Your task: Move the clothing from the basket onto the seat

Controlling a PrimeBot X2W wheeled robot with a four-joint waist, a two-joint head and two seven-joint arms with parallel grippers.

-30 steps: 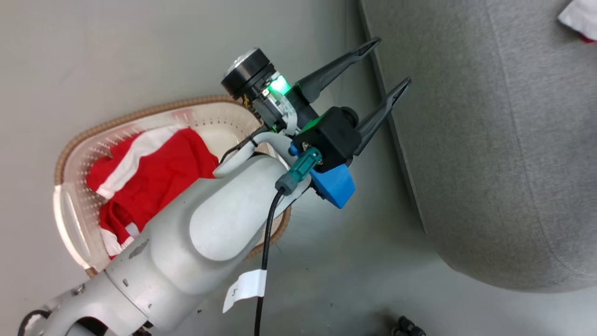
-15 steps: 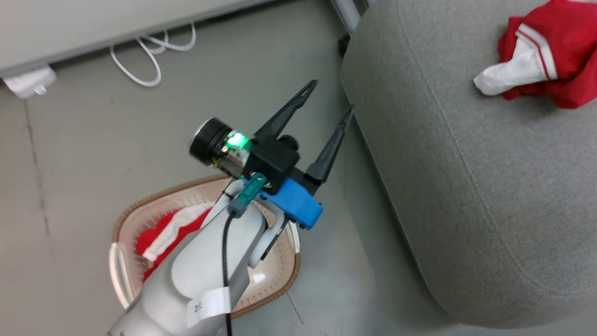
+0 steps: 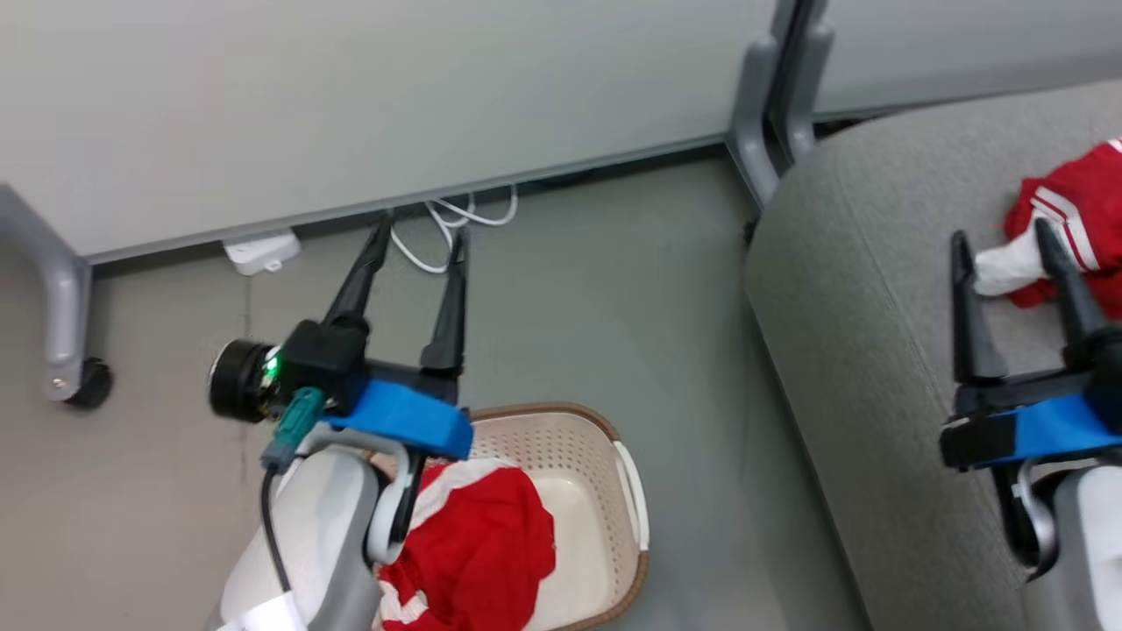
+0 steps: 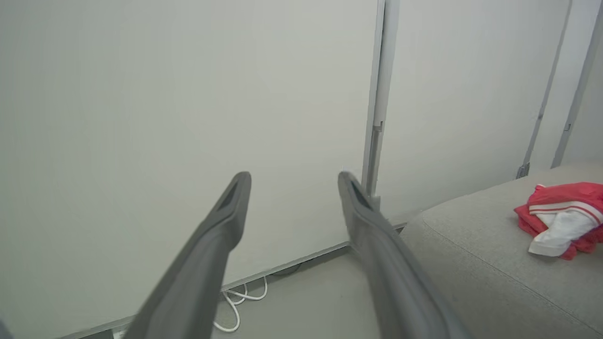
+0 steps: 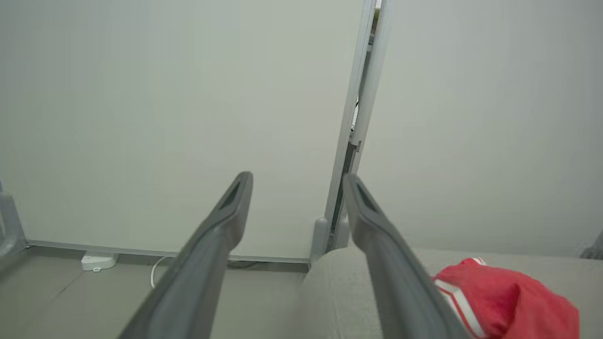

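The cream basket [image 3: 605, 464] with a brown rim stands on the floor at the bottom centre, and red-and-white clothing [image 3: 482, 543] lies bunched inside it. My left gripper [image 3: 421, 237] hovers open above the basket's far left edge, fingers pointing at the wall, nothing between them. The grey seat [image 3: 877, 307] fills the right side, with another red-and-white garment [image 3: 1078, 202] lying on it. My right gripper [image 3: 1004, 237] stands open above the seat, just in front of that garment, holding nothing. That garment [image 4: 560, 219] on the seat [image 4: 471, 249] also appears in the left wrist view, and the garment [image 5: 504, 296] again in the right wrist view.
Pale partition panels [image 3: 351, 105] with a grey post [image 3: 763, 114] close off the far side. A white cable [image 3: 456, 219] and a white power adapter [image 3: 261, 250] lie at the wall's foot. A grey leg with a castor [image 3: 74, 350] stands at the left.
The head camera has swung up and round, so the wall now shows. My left gripper has turned from pointing at the seat to pointing at the wall. My right gripper has come into view.
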